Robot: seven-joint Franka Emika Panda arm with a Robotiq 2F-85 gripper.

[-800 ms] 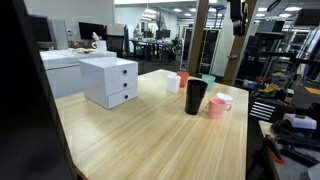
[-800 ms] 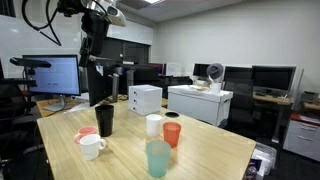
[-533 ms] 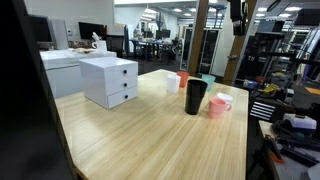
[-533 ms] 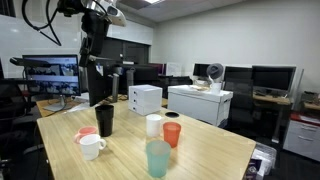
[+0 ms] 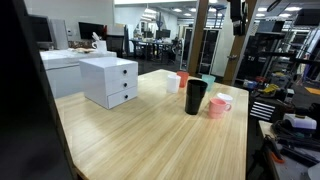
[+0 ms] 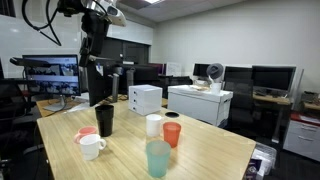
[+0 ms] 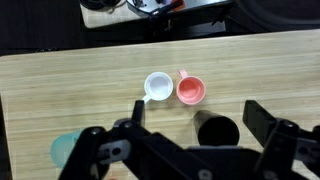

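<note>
- Setting: an open-plan office-lab; a pale wooden table (image 5: 150, 130) carries all the items, with desks and monitors behind it in both exterior views.
- Far left of an exterior view: a white drawer unit (image 5: 110, 80) stands well apart from the cups.
- Lower left of the wrist view: a teal cup (image 7: 65, 150), upright, partly hidden by the gripper's left finger.
- Centre of the wrist view: a white mug (image 7: 157, 87) and a pink mug (image 7: 190, 91) stand just beside each other, mouths up.
- Lower centre, slightly right: the black cup (image 7: 218, 130), tall and upright with its long axis vertical, stands next to the pink mug on the near side.
- Gripper (image 7: 175, 130): the jaws are spread wide and empty, touching nothing. It hangs high over the table, looking straight down.
- Key relation: the black cup lies almost directly beneath the gripper, a little right of the midline between the fingers. In an exterior view the cup (image 6: 104, 119) stands under the raised arm.
</note>
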